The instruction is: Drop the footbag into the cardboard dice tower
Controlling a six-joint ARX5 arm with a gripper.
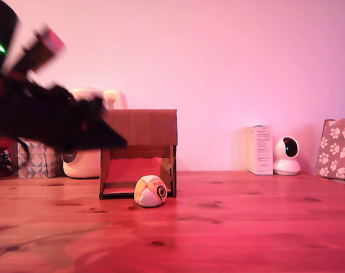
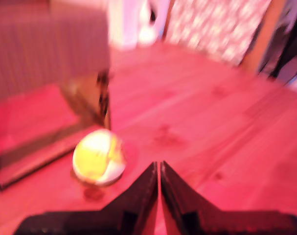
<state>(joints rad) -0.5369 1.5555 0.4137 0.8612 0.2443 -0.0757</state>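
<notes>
Footbag (image 1: 150,190) on the wooden table (image 1: 229,227), at 5 o'clock of the cardboard dice tower (image 1: 139,152), touching or just beside its open front. Gripper (image 2: 159,169) closed, tips together, holding nothing, clear of the footbag. Arm blurred in exterior view.

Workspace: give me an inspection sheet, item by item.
Surface: wooden table, bare in front.
Job's things: footbag on the table at the open front of the cardboard dice tower.
Clutter: white box, small white camera, paw-print box, patterned box, white appliance along the back.
Claw: claw shut, empty, off the footbag.
Cables: dark cable at the left, by the arm.
Surroundings: plain wall, pink light.
</notes>
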